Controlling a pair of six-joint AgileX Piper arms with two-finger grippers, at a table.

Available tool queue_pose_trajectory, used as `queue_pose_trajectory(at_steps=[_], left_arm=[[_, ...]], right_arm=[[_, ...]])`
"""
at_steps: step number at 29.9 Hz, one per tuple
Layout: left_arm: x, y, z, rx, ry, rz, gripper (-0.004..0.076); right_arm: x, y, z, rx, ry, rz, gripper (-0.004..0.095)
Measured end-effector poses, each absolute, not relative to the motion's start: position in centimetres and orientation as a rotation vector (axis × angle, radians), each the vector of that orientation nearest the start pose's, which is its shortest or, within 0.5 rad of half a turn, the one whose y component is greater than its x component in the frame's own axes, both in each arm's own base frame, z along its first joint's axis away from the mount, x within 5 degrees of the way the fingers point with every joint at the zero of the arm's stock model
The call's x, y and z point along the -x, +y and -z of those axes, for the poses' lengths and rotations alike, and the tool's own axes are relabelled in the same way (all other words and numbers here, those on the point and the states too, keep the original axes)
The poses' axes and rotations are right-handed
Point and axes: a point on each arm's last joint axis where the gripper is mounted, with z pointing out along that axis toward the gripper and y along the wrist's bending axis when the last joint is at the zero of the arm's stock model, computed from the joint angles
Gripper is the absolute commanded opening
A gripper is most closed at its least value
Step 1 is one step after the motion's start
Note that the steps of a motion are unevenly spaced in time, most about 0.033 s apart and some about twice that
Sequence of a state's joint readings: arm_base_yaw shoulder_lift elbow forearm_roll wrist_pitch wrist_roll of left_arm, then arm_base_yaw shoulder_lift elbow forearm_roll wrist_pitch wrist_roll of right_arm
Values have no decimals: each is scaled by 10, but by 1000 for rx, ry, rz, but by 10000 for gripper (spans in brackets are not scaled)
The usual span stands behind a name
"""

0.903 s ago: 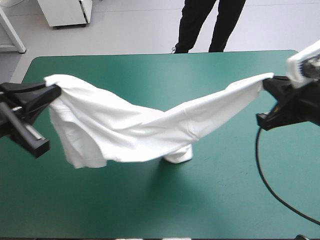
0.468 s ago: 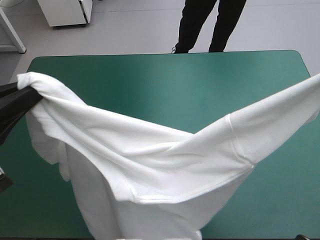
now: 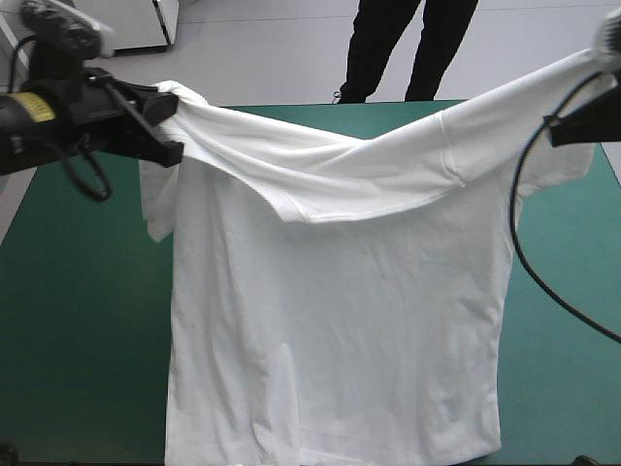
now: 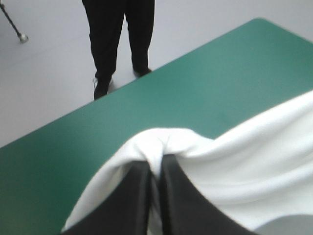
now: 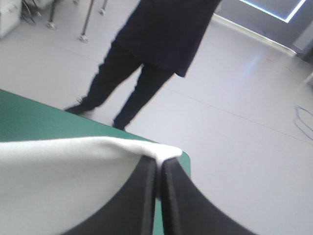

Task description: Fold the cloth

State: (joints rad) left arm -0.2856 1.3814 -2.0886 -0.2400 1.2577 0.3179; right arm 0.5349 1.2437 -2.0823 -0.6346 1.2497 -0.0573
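The white T-shirt [image 3: 340, 320] hangs lifted above the teal-green table [image 3: 78, 320], stretched wide between both arms with its body draping down toward the near edge. My left gripper [image 3: 170, 121] holds the shirt's upper left corner, fingers shut on the fabric. In the left wrist view the gripper [image 4: 156, 169] pinches a bunched fold of the T-shirt [image 4: 254, 161]. My right gripper [image 3: 582, 116] grips the upper right corner near the picture's edge. The right wrist view has the gripper [image 5: 159, 164] shut on a taut edge of the T-shirt [image 5: 58, 186].
Bare teal-green cover [image 3: 572, 379] shows on both sides of the hanging shirt. The table's far edge [image 4: 161, 81] runs ahead of the left gripper. A table corner [image 5: 186, 159] lies just beyond the right gripper.
Both grippers have moved toward the far edge with the shirt. The T-shirt went from sagging bunched between the grippers to hanging spread open in the air.
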Motion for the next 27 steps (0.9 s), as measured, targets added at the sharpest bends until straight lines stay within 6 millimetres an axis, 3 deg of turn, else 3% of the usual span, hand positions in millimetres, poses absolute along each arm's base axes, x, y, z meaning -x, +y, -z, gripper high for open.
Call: queue_pose_trajectory(at_steps=[4, 8, 14, 18, 27], left_arm=[[-270, -97, -528, -672, 2024, 213, -9], [-324, -107, -488, -679, 2129, 143, -9], [-373, -117, -441, -689, 2210, 92, -9], [-395, -123, -420, -683, 2214, 92, -9], [-431, -131, -373, -685, 2267, 78, -8]], right_arm=[[-218, 61, -566, 386, 1869, 514, -19], [-284, 82, -521, 455, 1983, 531, -19], [-371, 86, -442, 467, 2196, 417, -19], [-404, 79, -404, 459, 2282, 385, -19], [-438, 59, -354, 465, 2403, 160, -19]])
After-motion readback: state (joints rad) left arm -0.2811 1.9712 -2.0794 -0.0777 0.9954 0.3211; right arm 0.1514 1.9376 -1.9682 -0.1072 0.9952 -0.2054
